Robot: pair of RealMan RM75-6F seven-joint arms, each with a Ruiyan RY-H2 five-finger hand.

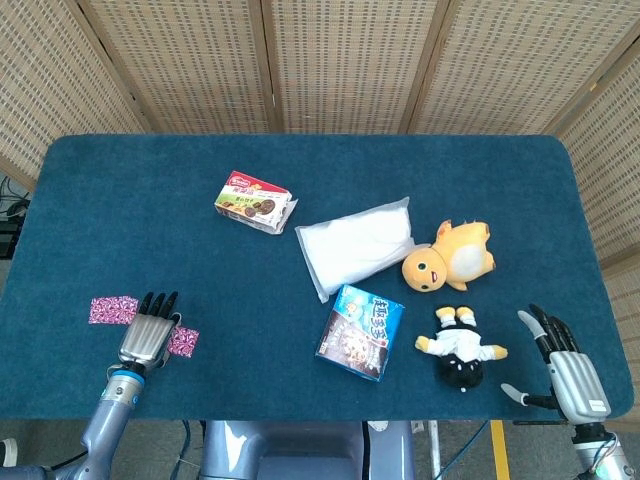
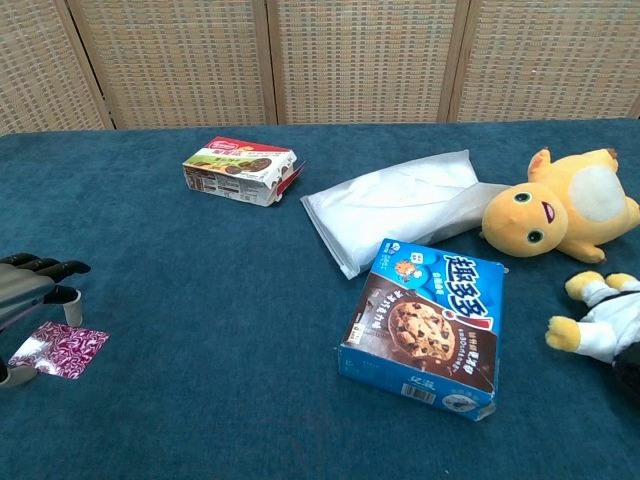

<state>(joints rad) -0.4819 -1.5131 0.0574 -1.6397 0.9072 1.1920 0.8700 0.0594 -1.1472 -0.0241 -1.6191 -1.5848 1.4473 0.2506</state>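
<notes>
Purple foil packet (image 1: 137, 327) lies under the open, empty left hand (image 1: 148, 335); press flat, then pinch its edge.

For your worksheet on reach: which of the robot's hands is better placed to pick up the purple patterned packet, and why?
Probably the left hand: it lies over the purple packet near the table's front left edge. The right hand sits open at the front right corner, to the right of the dolls.

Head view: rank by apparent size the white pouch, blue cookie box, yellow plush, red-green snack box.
1. white pouch
2. blue cookie box and yellow plush: look about alike, not ranked
3. red-green snack box
</notes>
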